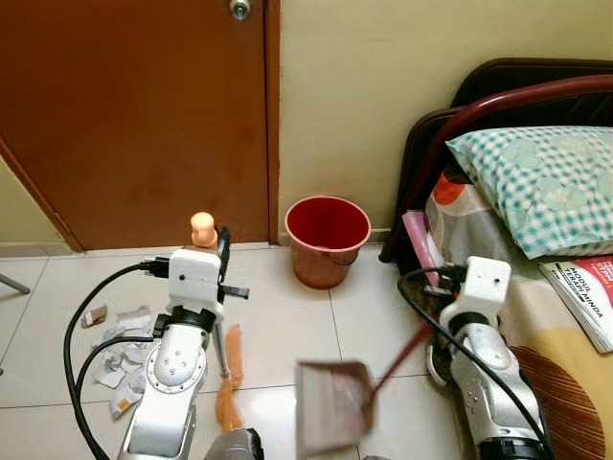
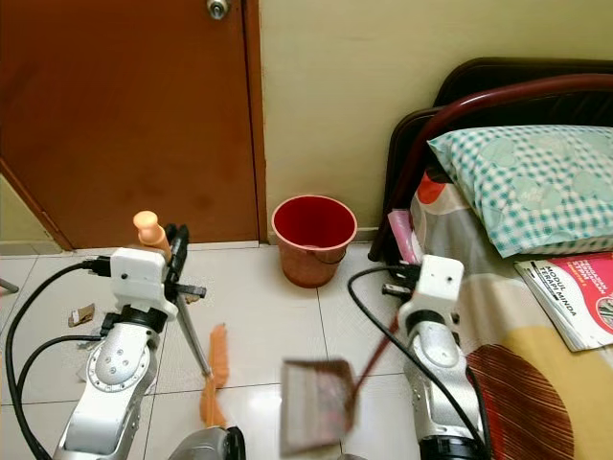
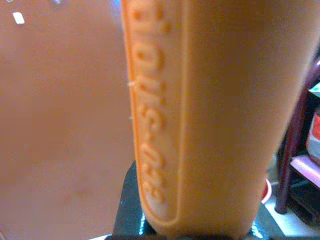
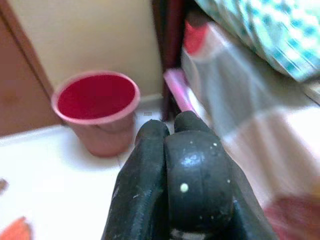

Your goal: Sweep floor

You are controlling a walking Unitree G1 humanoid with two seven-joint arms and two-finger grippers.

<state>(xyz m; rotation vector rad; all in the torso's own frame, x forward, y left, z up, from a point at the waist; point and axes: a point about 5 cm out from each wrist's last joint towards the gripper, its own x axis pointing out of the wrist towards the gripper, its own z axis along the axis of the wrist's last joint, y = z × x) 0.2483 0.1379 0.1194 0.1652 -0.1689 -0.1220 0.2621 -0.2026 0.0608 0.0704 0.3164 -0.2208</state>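
Observation:
My left gripper (image 1: 223, 257) is shut on the orange handle (image 3: 210, 115) of a broom, whose knob (image 1: 202, 228) sticks up above my wrist. The thin shaft slants down to orange bristles (image 1: 228, 383) on the white tile floor (image 1: 287, 326). Torn paper scraps (image 1: 120, 355) lie on the floor left of my left arm. My right gripper (image 1: 433, 284) is shut on the red handle (image 1: 402, 355) of a grey-red dustpan (image 1: 333, 407), which hangs blurred low between my arms. In the right wrist view the black fingers (image 4: 192, 170) are pressed together.
A red bucket (image 1: 328, 235) stands against the wall by the brown door (image 1: 134, 115). A bed with a dark frame (image 1: 450, 144), a checked pillow (image 1: 546, 182) and a magazine (image 1: 589, 292) lies close on the right. Black cables (image 1: 81, 383) loop beside my left arm.

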